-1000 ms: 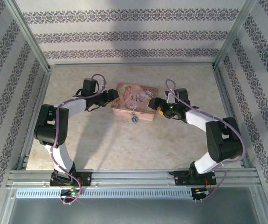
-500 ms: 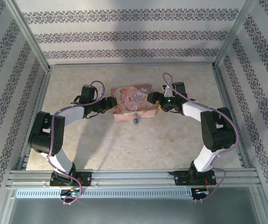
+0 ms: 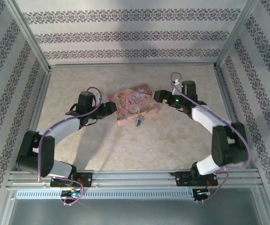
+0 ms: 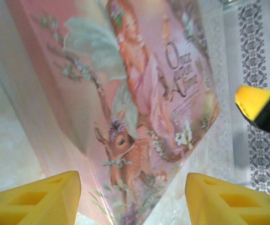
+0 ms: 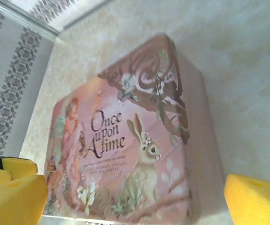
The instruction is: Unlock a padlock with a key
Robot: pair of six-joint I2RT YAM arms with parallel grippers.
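L gripper (image 3: 110, 109) & R gripper (image 3: 157, 96), both w/ fingers apart, flank pink tin (image 3: 134, 102); padlock (image 3: 138, 122) just beside tin's near edge.

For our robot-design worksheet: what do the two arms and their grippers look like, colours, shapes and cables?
The left arm and right arm: white links, black joints, a lilac cable looping along each. Fingertips are blocky yellow pads with recesses. A green light marks the right wrist.

Soft overhead light is filling the top view, the arms (image 3: 64, 126) throwing pale shadows onto the beige marbled bench (image 3: 172, 140). In the wrist views the flat pink illustrated tin (image 4: 139, 93) is looking hazy, the bench beside it a muted grey-beige.
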